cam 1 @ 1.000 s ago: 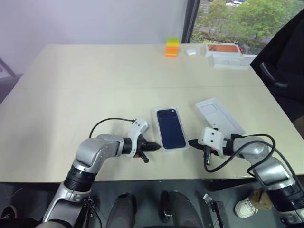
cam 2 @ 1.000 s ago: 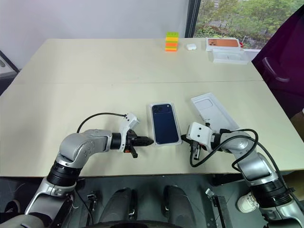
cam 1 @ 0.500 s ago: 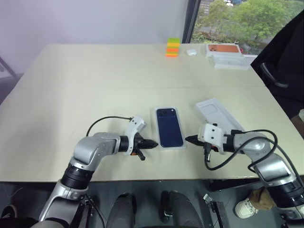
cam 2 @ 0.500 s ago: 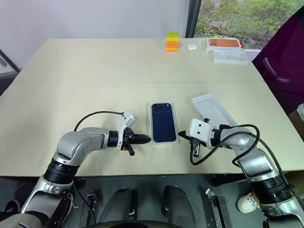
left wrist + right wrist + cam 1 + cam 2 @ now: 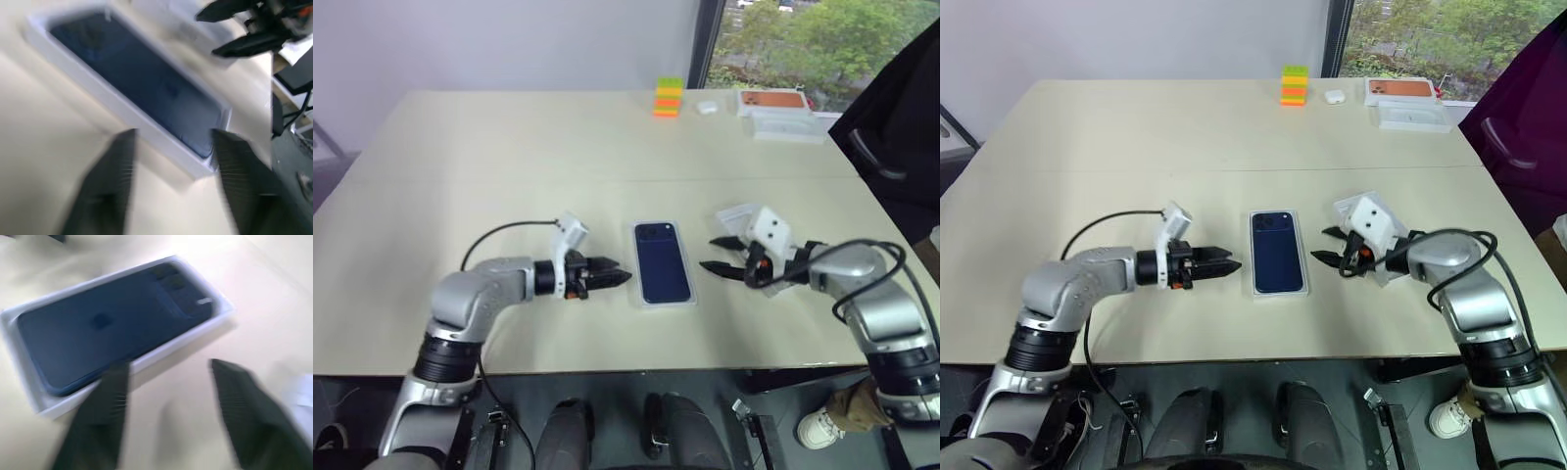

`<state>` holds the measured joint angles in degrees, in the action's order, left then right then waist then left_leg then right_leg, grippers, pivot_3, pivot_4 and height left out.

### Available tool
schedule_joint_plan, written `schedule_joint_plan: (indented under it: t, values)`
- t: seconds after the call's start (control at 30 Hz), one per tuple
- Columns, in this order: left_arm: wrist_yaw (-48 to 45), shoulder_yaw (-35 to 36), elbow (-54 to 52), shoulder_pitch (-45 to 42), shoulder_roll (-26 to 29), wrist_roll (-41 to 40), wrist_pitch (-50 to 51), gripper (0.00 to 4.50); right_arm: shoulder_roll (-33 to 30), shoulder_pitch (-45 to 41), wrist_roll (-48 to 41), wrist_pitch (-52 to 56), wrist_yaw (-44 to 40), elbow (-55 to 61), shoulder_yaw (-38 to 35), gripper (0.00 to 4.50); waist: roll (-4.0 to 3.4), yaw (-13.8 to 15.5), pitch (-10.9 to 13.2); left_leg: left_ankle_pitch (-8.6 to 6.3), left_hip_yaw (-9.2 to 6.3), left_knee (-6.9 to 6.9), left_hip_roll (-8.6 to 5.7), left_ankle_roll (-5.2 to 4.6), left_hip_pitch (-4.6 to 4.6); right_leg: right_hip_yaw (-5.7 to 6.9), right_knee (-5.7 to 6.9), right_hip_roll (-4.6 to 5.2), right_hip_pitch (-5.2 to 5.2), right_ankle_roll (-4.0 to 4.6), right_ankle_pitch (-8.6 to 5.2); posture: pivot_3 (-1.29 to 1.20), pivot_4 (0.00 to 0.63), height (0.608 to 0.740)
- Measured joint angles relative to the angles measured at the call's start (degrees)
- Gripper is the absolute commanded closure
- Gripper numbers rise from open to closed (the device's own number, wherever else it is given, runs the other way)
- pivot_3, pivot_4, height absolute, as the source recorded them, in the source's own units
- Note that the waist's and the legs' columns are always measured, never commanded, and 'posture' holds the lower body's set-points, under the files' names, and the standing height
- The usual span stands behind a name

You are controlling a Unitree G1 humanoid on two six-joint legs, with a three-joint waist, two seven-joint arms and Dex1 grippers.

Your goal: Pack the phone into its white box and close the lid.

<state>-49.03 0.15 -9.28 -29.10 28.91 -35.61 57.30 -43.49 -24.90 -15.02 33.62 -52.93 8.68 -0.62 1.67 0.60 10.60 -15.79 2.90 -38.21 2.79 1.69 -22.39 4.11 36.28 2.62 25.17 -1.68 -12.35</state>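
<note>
The dark navy phone (image 5: 663, 262) lies camera side up inside the shallow white box (image 5: 640, 300) at the middle of the table. My left gripper (image 5: 619, 271) hovers just left of the box, open, pointing at it, with its fingertips (image 5: 120, 147) apart from the box wall. My right gripper (image 5: 707, 254) hovers just right of the box, open and empty. A flat white piece (image 5: 730, 213) lies behind the right gripper, mostly hidden; I cannot tell whether it is the lid. In the right wrist view the phone (image 5: 112, 323) fills the box (image 5: 29, 399).
At the far back right stand a stack of coloured blocks (image 5: 669, 97), a small white case (image 5: 707, 107), an orange-topped box (image 5: 771, 99) and a white tray (image 5: 788, 124). A dark chair (image 5: 901, 108) is at the right edge. The table's front edge runs close below both grippers.
Both grippers have gone from shut to open. Both hands have risen off the table beside the box. The phone and box have not moved.
</note>
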Motion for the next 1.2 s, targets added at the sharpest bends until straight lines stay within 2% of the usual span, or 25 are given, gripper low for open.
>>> schedule_joint_plan:
  t: [0.2, 0.37, 0.6, 0.7, 0.8, 1.0, 1.07, 1.2]
  values:
    - [-5.42, 0.64, 2.53, 0.48, 2.92, 0.04, -6.05, 0.07, -0.57, -0.81, -1.58, 7.08, 2.27, 3.57, -0.24, 0.07, -0.01, 0.14, 0.00, 0.00, 0.03, 0.03, 0.01, 0.00, -0.07, 0.00, -0.04, 0.01, 0.04, -0.03, -0.02, 0.00, 0.150, 0.740]
    - [-7.44, 0.87, 4.88, 0.63, 4.42, 0.24, -10.28, 0.07, -0.75, -2.99, -0.90, 14.07, 7.33, 4.42, 0.18, 0.07, 0.00, 0.09, 0.00, 0.00, 0.07, -0.02, -0.01, 0.00, -0.06, 0.00, -0.03, 0.04, 0.04, 0.01, 0.01, 0.00, 0.150, 0.740]
    - [-9.59, 0.79, 6.43, 1.76, 6.66, 1.74, -14.51, 0.07, -1.78, -8.33, -2.80, 38.89, 12.53, 4.91, 1.90, 0.07, -0.01, 0.08, 0.00, 0.00, 0.05, 0.04, 0.02, 0.00, -0.08, -0.03, -0.01, 0.02, 0.11, 0.02, 0.01, 0.00, 0.150, 0.740]
    - [-9.58, 0.68, 6.91, 1.80, 6.61, 2.17, -15.35, 0.07, -1.74, -9.88, -3.81, 44.37, 13.97, 5.99, 2.35, 0.07, -0.01, 0.07, 0.00, 0.00, 0.05, 0.03, 0.02, -0.01, -0.09, -0.04, -0.02, 0.03, 0.11, 0.02, 0.01, 0.00, 0.150, 0.740]
    - [-9.40, 0.66, 6.92, 1.80, 6.22, 2.37, -15.57, 0.07, -1.95, -10.71, -4.28, 47.68, 15.39, 6.72, 3.05, 0.07, -0.01, 0.04, 0.00, 0.00, 0.05, 0.03, 0.01, -0.01, -0.09, -0.05, -0.02, 0.03, 0.11, 0.01, 0.01, 0.00, 0.150, 0.740]
    - [-8.06, 0.03, 6.74, 3.17, 4.57, 2.66, -16.25, 0.07, -4.43, -12.79, -4.55, 54.31, 17.29, 6.65, 9.49, 0.07, -0.01, -0.01, 0.00, -0.01, 0.06, 0.03, 0.01, -0.02, -0.12, -0.06, -0.02, 0.03, 0.15, 0.01, 0.01, 0.00, 0.150, 0.740]
    - [-7.94, 0.00, 6.43, 3.28, 4.58, 2.78, -16.75, 0.07, -7.37, -14.68, -4.15, 54.46, 17.53, 4.77, 12.91, 0.07, -0.02, -0.01, 0.00, -0.01, 0.06, 0.03, 0.01, -0.02, -0.11, -0.09, -0.02, 0.03, 0.17, 0.01, 0.01, 0.00, 0.150, 0.740]
    - [-9.13, 0.13, 5.01, 5.22, 5.07, 4.94, -23.23, 0.07, -6.94, -17.06, -3.59, 54.78, 18.89, 1.90, 13.86, 0.07, -0.01, -0.30, 0.00, -0.02, 0.06, 0.05, 0.03, -0.03, -0.11, -0.12, -0.02, -0.01, 0.19, 0.02, 0.01, 0.00, 0.150, 0.740]
